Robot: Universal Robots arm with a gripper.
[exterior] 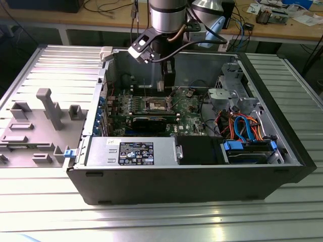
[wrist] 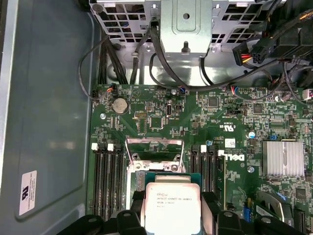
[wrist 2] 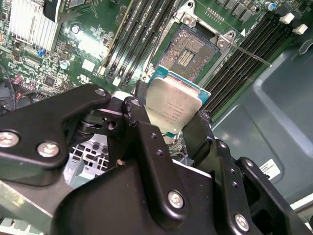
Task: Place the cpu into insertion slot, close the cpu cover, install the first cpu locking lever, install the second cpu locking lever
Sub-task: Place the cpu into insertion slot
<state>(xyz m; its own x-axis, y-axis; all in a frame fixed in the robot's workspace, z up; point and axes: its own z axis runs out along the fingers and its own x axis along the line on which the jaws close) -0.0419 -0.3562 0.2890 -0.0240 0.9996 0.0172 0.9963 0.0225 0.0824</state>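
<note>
The cpu (wrist 2: 172, 106), a flat silver-topped square chip, hangs tilted just above the motherboard with my gripper (wrist 2: 166, 117) shut on two of its edges. In the first wrist view the cpu (wrist: 172, 208) sits between the black fingers (wrist: 138, 209) of the gripper (wrist: 172, 200). The insertion slot (wrist 2: 191, 49) lies open with a dark centre, a short way from the chip. The cpu cover (wrist: 155, 145) stands raised beyond the socket. A thin lever rod (wrist 2: 250, 54) sticks out beside the socket. In the exterior view the gripper (exterior: 168, 85) hovers over the socket (exterior: 157, 104) inside the open computer case.
Black memory slots (wrist: 107, 181) flank the socket on both sides. A coin battery (wrist: 119, 104) and a finned heatsink (wrist: 282, 157) sit on the board. The drive cage (exterior: 229, 91), coloured cables (exterior: 242, 126) and power supply (exterior: 133, 151) crowd the case. Grey fixtures (exterior: 45, 111) stand on the table.
</note>
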